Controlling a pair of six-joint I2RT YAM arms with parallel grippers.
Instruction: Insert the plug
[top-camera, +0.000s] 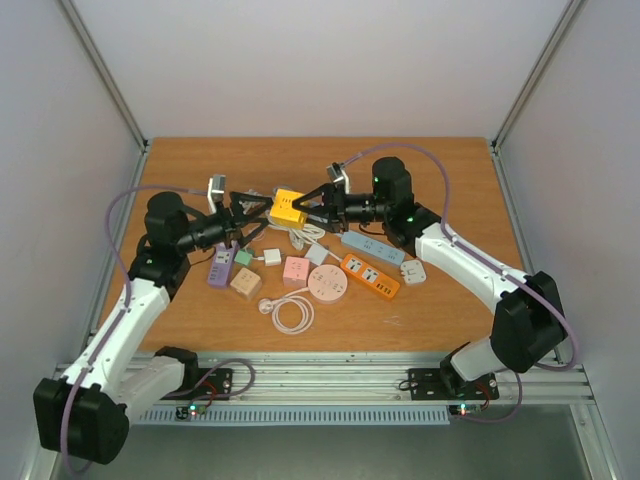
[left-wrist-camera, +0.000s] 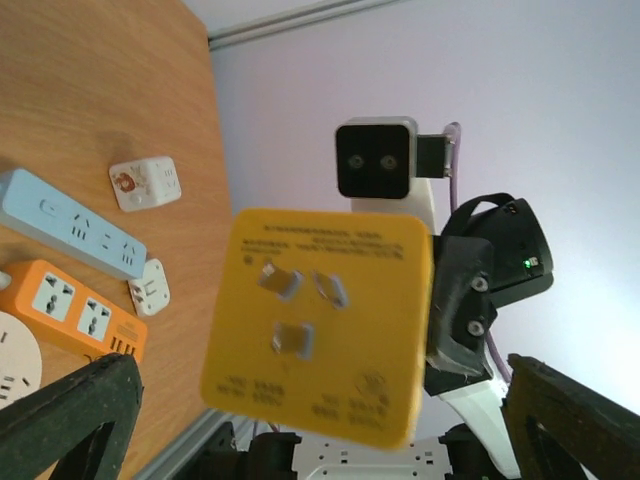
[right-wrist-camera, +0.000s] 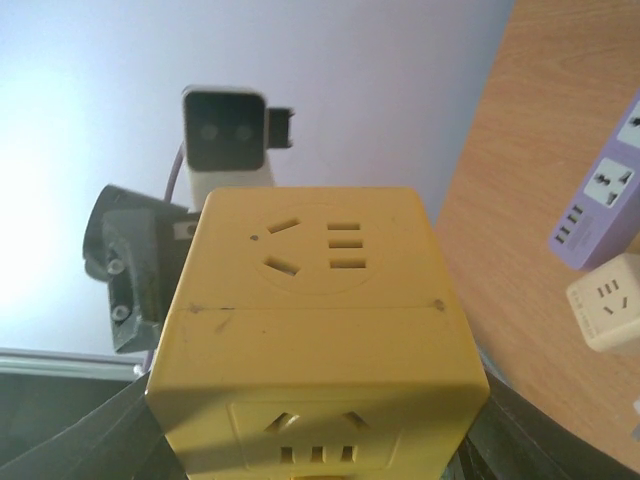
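Observation:
A yellow cube socket adapter (top-camera: 287, 207) hangs in the air between the two arms above the table's far middle. My right gripper (top-camera: 308, 203) is shut on it from the right. In the right wrist view (right-wrist-camera: 320, 440) the cube (right-wrist-camera: 315, 320) fills the frame, socket faces up and toward the camera. My left gripper (top-camera: 255, 212) is open just left of the cube and does not touch it. In the left wrist view (left-wrist-camera: 320, 365) the cube's face with three metal prongs (left-wrist-camera: 300, 310) points at the camera, between my wide-spread fingers (left-wrist-camera: 70, 415).
On the table (top-camera: 450, 170) below lie a purple strip (top-camera: 221, 265), a beige cube (top-camera: 245, 283), a pink cube (top-camera: 296, 268), a round pink socket (top-camera: 327, 283), an orange strip (top-camera: 370, 276), a blue strip (top-camera: 372, 248), a white adapter (top-camera: 413, 271) and a coiled white cable with plug (top-camera: 290, 312).

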